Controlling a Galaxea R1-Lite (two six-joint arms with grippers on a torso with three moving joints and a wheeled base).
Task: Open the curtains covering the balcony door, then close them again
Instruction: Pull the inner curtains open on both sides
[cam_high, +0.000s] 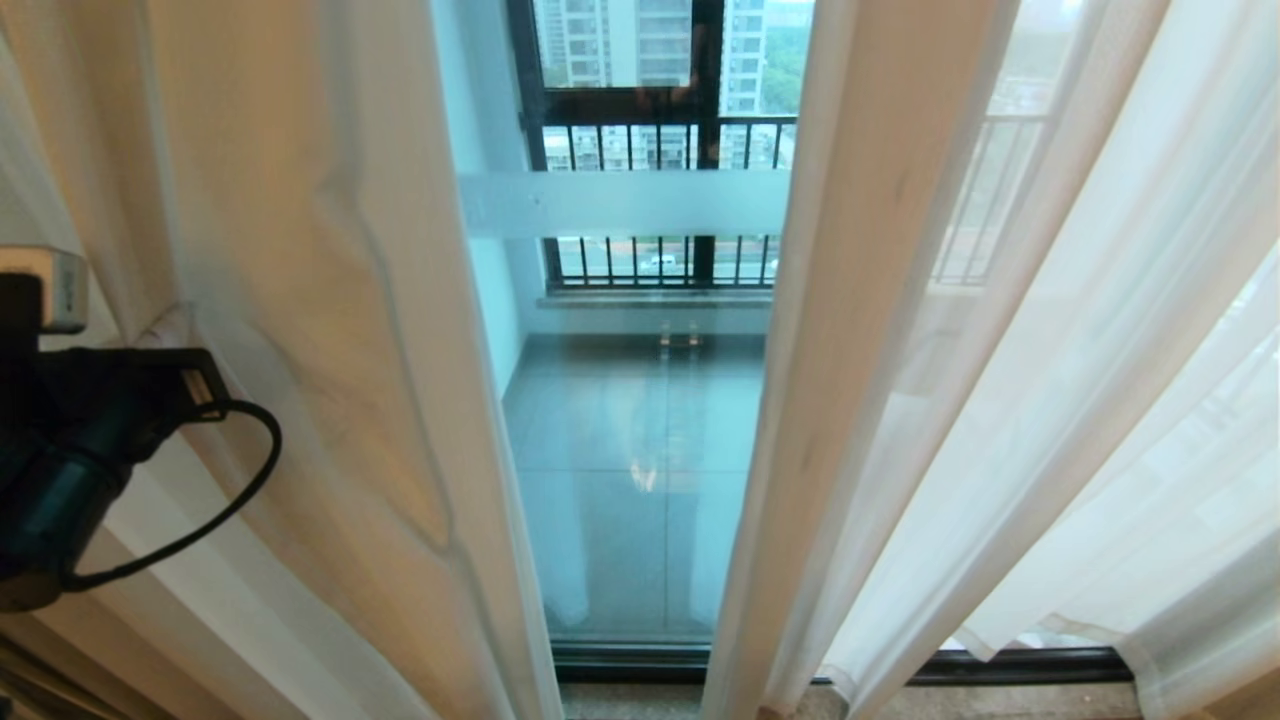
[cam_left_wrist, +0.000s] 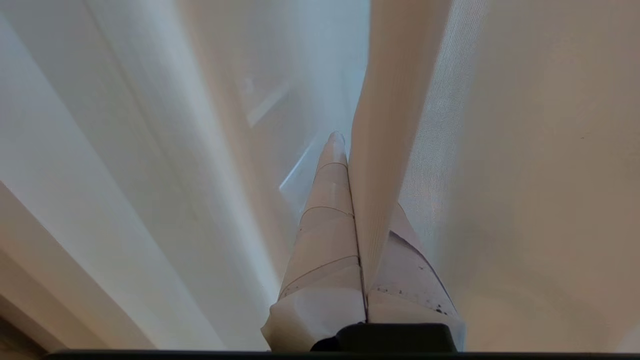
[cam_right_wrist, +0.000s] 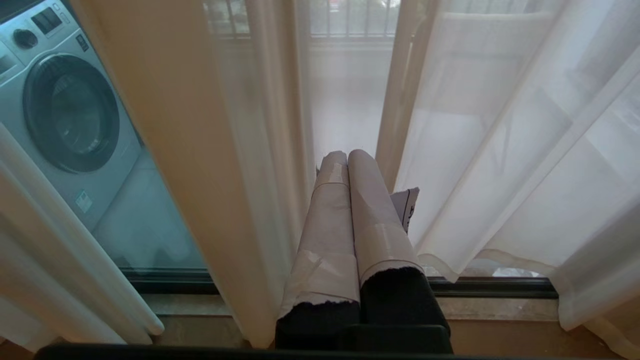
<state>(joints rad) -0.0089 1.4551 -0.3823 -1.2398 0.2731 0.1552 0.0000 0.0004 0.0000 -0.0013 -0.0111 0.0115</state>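
1. Head view. The balcony door, tall glass in a dark metal frame with a frosted white band across it, shows through a gap between the curtains, floor-length sheer white fabric panels in soft folds. One panel hangs left of the exposed glass, the other right of it. The left arm's dark wrist housing, with a looped black cable, sits against the left panel, well apart from the glass.

2. Left wrist view. The left gripper, tape-wrapped, is clamped on a narrow vertical fold of the left curtain; the pleat runs down between the closed fingers. Fine weave is visible just beside the grip.

3. Right wrist view. The right gripper, also tape-wrapped, is fully closed on nothing, pointing at the right curtain in front of the door's lower frame. A grey front-loading washing machine stands behind the glass, beyond the left panel.

4. Handling, as judged. The fabric looks light, limp and slippery; a pinch on a gathered fold near the panel's leading edge should hold better than a single layer. Pull gently along the door, since sheer weave may snag or slide out.
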